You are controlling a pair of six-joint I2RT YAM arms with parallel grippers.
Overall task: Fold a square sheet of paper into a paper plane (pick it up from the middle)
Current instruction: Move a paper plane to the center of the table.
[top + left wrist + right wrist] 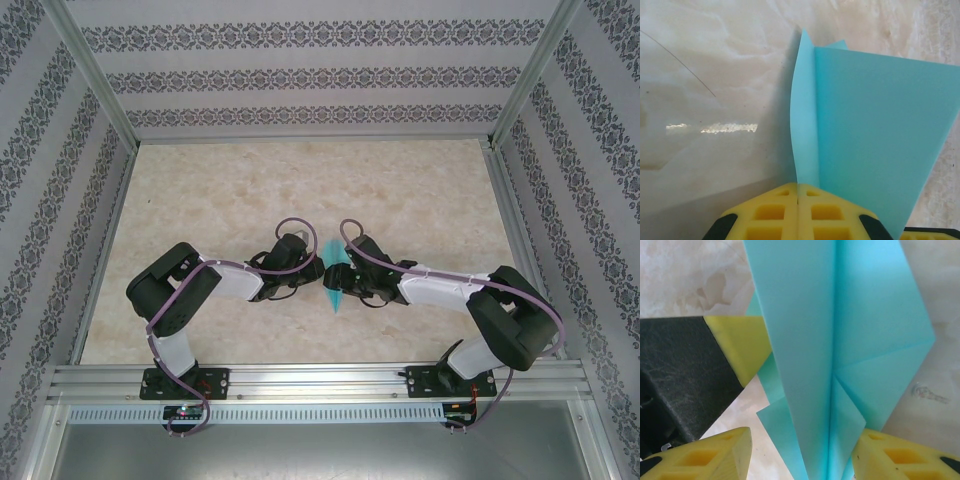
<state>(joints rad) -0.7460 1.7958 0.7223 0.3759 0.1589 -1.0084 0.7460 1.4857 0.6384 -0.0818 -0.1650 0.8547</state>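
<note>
The turquoise paper plane, folded from the square sheet, stands on edge at the table's middle between both arms, its sharp tip towards the near edge. My left gripper is shut on it, and the paper rises out of the closed yellow pads with one wing spread to the right. My right gripper is open around the plane's centre crease; its left pad stands clear of the paper and its right pad sits at a folded flap's edge. The left gripper's yellow fingertip shows beside the paper.
The marble-patterned table stretches away behind the grippers. Aluminium frame rails run along the near edge and the sides, and patterned walls enclose the space. The two arms reach inward from their bases.
</note>
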